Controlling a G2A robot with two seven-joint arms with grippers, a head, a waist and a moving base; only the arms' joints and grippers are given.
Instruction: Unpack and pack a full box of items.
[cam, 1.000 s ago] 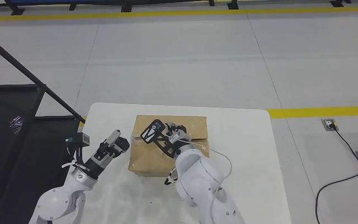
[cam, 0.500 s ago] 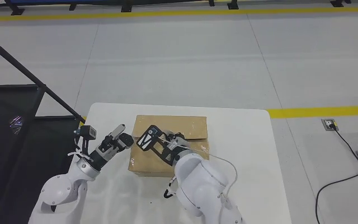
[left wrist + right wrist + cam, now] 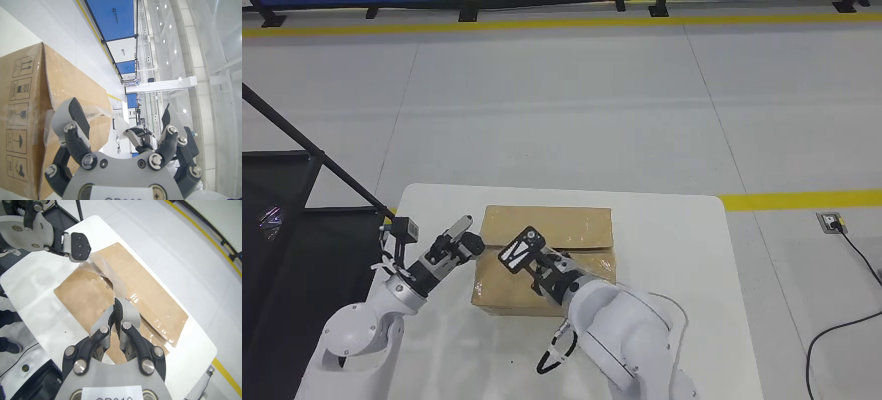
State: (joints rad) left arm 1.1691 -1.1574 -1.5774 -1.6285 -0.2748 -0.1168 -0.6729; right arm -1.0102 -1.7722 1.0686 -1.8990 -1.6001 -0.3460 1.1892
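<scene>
Brown box (image 3: 542, 245), white table (image 3: 682, 270)

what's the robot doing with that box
The right gripper is shut on a strip of clear tape, holding it lifted off the top of the box on the table. The left gripper is open at the box's end, close to the raised tape. The box is not yet open.

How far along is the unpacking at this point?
Done: clear sealing tape partly lifted off the brown cardboard box. In hand: right gripper pinches that tape; left gripper hangs open beside the box. Left: box unopened, nothing unpacked.
</scene>
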